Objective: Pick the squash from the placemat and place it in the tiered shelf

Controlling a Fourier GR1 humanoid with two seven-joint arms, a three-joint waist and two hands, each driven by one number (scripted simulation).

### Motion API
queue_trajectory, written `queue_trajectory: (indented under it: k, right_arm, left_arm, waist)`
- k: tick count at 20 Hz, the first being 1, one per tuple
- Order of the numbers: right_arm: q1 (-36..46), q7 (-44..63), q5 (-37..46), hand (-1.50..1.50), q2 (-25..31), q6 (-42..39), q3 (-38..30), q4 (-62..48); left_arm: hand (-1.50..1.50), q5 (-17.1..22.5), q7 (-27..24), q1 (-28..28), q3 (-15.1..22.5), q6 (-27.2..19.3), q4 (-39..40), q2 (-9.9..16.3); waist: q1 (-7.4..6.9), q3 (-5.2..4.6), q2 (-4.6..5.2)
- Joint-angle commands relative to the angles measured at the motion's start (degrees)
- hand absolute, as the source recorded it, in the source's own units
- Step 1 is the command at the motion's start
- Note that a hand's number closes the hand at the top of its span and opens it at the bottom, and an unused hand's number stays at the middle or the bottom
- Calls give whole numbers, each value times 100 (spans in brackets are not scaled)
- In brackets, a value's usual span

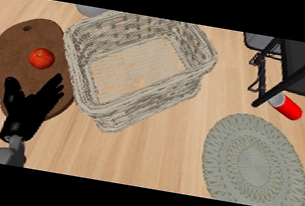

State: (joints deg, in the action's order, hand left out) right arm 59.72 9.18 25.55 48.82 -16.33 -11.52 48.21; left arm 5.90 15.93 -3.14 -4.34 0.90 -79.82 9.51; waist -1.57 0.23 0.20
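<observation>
The round grey woven placemat (pixel 256 162) lies at the lower right with nothing on it. No squash shows anywhere in the view. The black-framed tiered shelf (pixel 304 64) stands at the upper right, cut off by the view's edge. My left hand (pixel 29 107) rests open at the lower left, fingers up, over the near end of a brown cutting board. My right hand is out of view.
A large wicker basket (pixel 137 72) stands tilted in the middle. The brown cutting board (pixel 23 48) at the left carries a red tomato (pixel 41 58). A red cylinder with a white end (pixel 287 107) lies by the shelf's foot. A grey object (pixel 90 11) peeks in behind the basket.
</observation>
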Motion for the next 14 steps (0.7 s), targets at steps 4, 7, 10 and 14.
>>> queue_trajectory:
  k: [4,7,10,14]
  right_arm:
    - [526,-819,522,150,0,495,99,-1182]
    - [643,-1080,456,150,-92,581,-37,-1508]
    - [820,-1532,499,150,46,551,-100,-1971]
    - [912,-1676,654,150,-19,691,-59,-2227]
  left_arm:
    - [0,-4,187,-81,-52,-61,182,-46]
    - [0,89,341,-5,-75,82,25,44]
    - [0,-8,75,27,-26,83,214,-32]
    - [0,-118,-76,-4,21,31,360,-113]
  waist:
    - [-3,-23,30]
    - [3,-21,20]
    - [-29,-21,42]
    - [1,-22,37]
